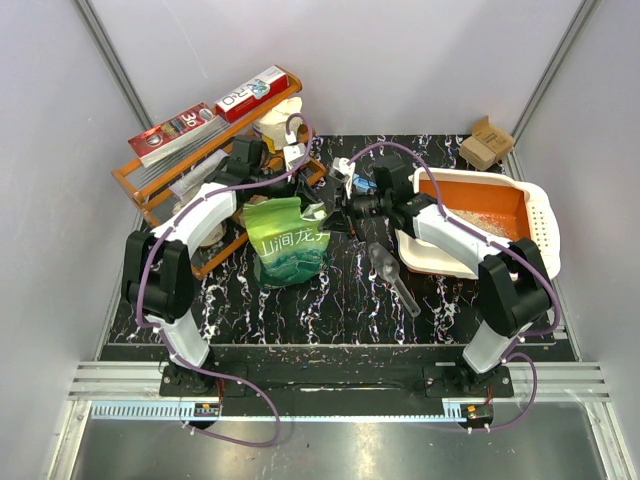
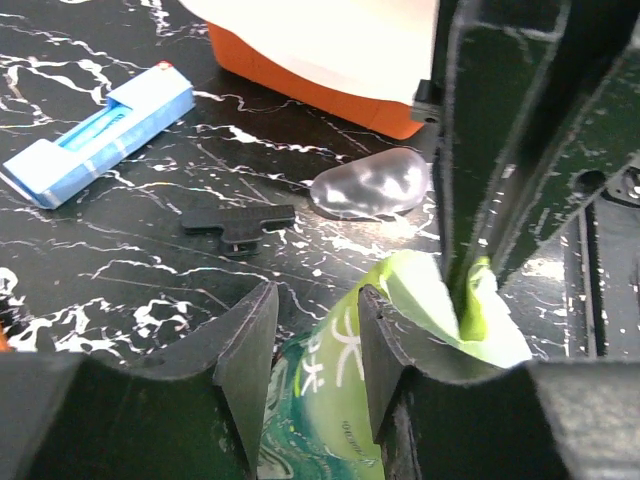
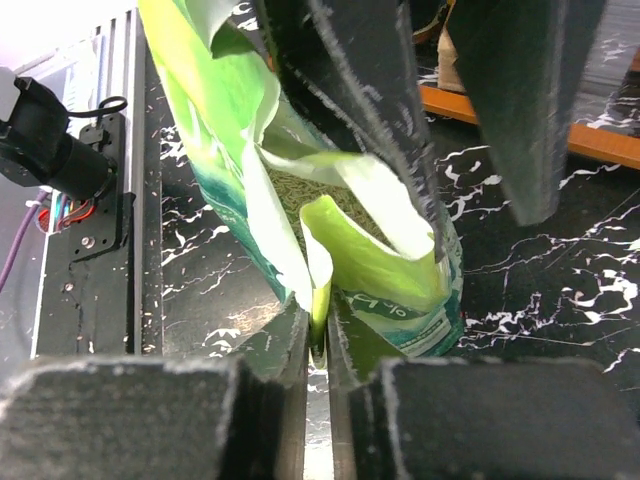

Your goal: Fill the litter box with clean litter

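Observation:
The green pouch (image 1: 288, 240) stands at the middle of the table with its top torn open. My right gripper (image 1: 330, 211) is shut on a flap of its top edge, as the right wrist view (image 3: 318, 345) shows. Granules (image 3: 305, 190) show inside the open pouch. My left gripper (image 1: 292, 195) is open at the pouch's far edge; in its wrist view (image 2: 312, 350) the pouch (image 2: 330, 390) lies between and below the spread fingers. The litter box (image 1: 543, 230), white-rimmed and orange inside, sits tilted at the right with some pale litter (image 1: 480, 215) in it.
A grey scoop (image 1: 392, 272) lies between the pouch and the litter box. A blue box (image 2: 100, 130) and a black clip (image 2: 238, 220) lie on the marbled table. An orange wire rack (image 1: 215, 150) with boxes stands back left. A cardboard box (image 1: 486, 143) sits back right.

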